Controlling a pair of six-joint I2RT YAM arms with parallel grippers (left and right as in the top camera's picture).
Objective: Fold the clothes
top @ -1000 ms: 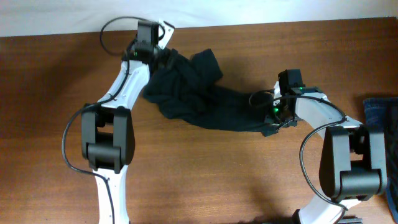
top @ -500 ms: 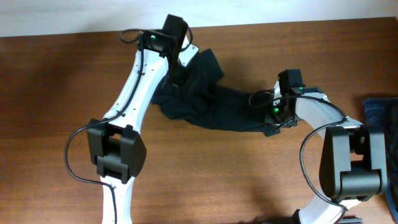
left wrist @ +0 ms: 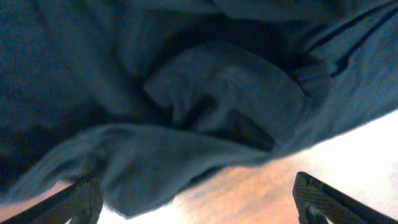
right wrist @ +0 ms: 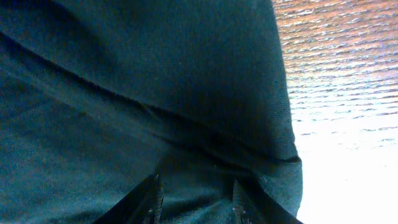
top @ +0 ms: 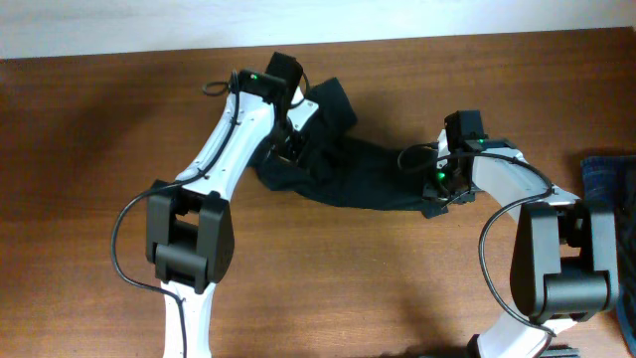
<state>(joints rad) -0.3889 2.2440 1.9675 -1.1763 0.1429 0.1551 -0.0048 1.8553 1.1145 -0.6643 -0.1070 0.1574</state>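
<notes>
**T-shirt bunched at far centre, bare wood on three sides**

T-shirt (top: 370,181) lay crumpled on the table (top: 89,199), its heap running from far left down to a flatter tail at the right. Its far-left lump sat close to the table's far edge. Its near edge ran in a ragged slant across mid-table.

The left gripper (top: 296,131) hung over the left part of the heap with its jaws spread wide. In the left wrist view its fingers (left wrist: 74,200) stood at the two bottom corners, with a rumpled fold and a strip of bare wood between them. Nothing was pinched.

The right gripper (top: 434,194) sat at the shirt's right end. In the right wrist view its fingers (right wrist: 152,198) stood partly apart over dark cloth. Whether they nipped a fold could not be told. The shirt's edge ran down just right of them, with bare wood beyond.

Open wood stretched wide to the left of the heap and across the whole near side, broken only by the two arms. To the right, a band of bare wood lay between the shirt and the denim (top: 608,179), which lay at the table's right edge, well apart.
</notes>
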